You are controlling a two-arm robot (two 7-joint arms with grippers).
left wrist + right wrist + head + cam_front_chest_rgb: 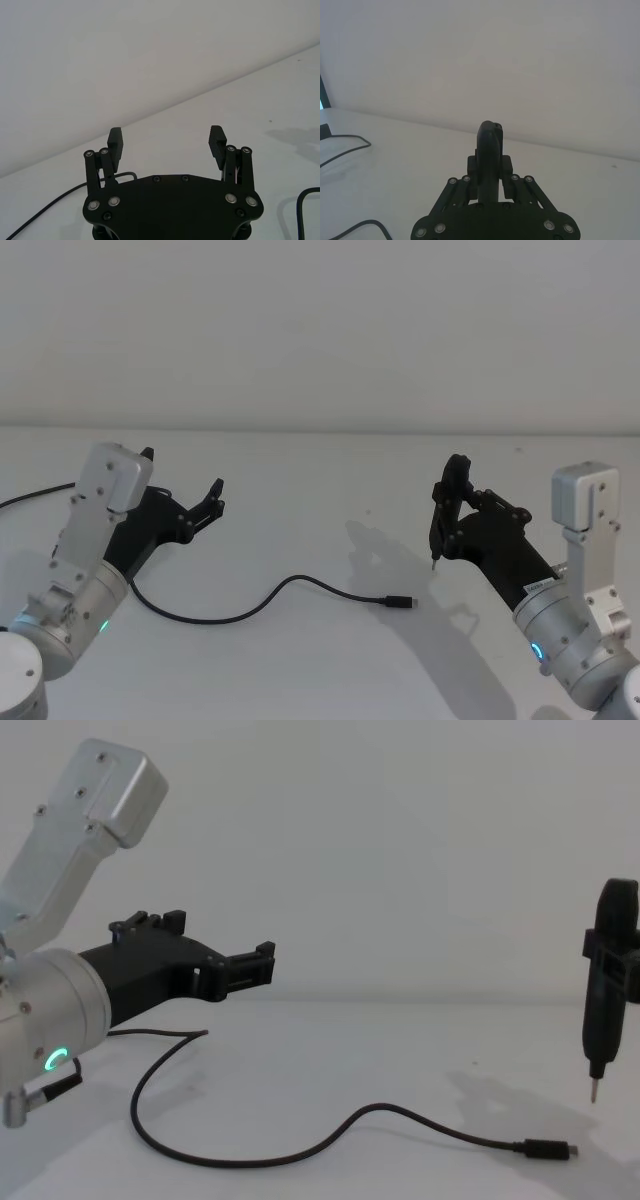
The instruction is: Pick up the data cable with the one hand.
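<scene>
The data cable [250, 608] lies on the white table, curving from under my left arm to its small plug [400, 602] near the middle. In the chest view the plug [546, 1150] shows a short silvery tip. The one hand, my left gripper [182, 472], hovers open and holds nothing, above and left of the cable, well away from the plug. Its ribbed fingers [218, 139] stand wide apart. My right gripper [450, 505] is raised at the right, shut on a slim dark tool [608, 982] whose thin metal tip points down, just right of the plug.
The white table [320, 490] runs back to a plain wall. More of the cable trails off at the left edge [30, 497]. A loop of it also shows in the right wrist view [345, 145].
</scene>
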